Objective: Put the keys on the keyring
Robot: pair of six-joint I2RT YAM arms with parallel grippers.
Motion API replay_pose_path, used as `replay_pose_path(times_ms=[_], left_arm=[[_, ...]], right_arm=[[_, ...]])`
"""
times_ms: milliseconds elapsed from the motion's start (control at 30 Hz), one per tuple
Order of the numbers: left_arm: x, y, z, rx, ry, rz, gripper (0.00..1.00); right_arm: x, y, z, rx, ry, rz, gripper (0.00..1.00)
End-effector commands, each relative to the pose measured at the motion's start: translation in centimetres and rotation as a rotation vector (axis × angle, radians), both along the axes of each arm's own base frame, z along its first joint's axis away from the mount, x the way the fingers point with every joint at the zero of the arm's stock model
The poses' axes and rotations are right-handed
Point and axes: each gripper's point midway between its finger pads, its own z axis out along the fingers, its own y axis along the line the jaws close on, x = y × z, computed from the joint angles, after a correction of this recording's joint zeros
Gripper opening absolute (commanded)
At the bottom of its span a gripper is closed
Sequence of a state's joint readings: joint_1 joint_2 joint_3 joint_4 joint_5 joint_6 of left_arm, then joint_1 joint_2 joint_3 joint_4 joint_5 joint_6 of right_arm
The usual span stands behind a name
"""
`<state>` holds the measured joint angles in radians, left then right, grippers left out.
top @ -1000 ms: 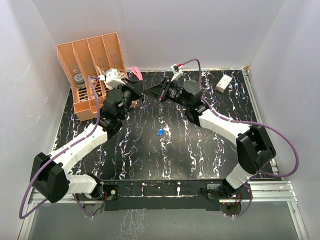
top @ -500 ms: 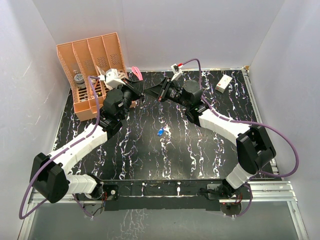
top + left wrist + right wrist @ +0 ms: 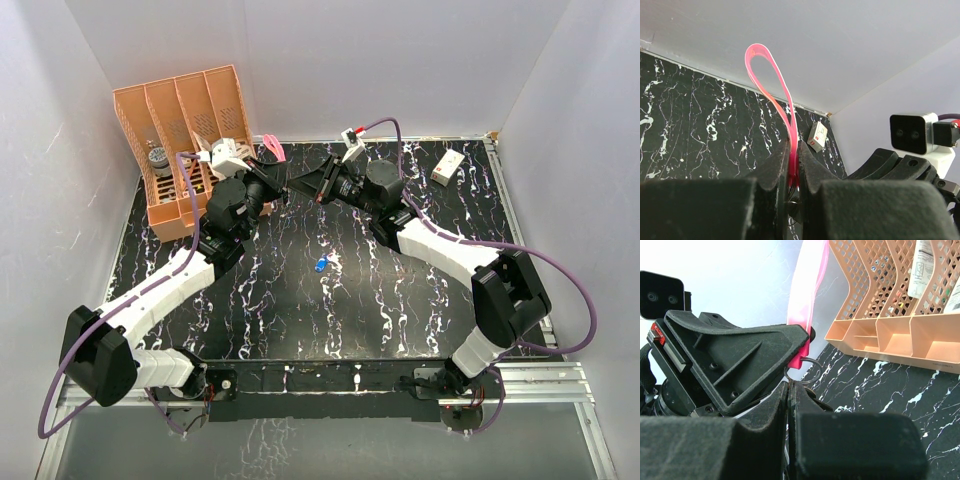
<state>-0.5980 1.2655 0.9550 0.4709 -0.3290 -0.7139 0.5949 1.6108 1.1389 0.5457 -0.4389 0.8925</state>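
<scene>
Pink strap, pinched tight: the left end effector [image 3: 794,150] is clamped on the lower end of the keyring [image 3: 771,80], whose loop stands up free above the jaws. Facing it, the right end effector [image 3: 789,390] has its jaws pressed together, tips just beneath the small metal ring [image 3: 807,371] at the strap's end. Whether anything thin sits between them, I cannot tell. Out on the surface [image 3: 400,300], the blue key [image 3: 320,264] lies alone, well apart from both arms. My read: this is the threading step, one arm presenting, the other working the ring. Next calls for a fine, steady nudge at the ring's split, then fetching the blue key.
</scene>
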Motion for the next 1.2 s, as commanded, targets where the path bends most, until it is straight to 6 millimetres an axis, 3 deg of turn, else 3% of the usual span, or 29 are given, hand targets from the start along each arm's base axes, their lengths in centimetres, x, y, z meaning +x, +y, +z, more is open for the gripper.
replay_pose_path(times_ms=[0,1167], left_arm=[[-0.9,0.3,2.8,-0.034,-0.069,-0.007,0.0],[-1.2,0.7,3.9,-0.056,-0.083,-0.001,0.0]], right_arm=[[0.2,0.1,3.3,0.049,-0.078,-0.012,0.0],[0.5,0.1,1.7,0.022,-0.04,-0.023,0.0]])
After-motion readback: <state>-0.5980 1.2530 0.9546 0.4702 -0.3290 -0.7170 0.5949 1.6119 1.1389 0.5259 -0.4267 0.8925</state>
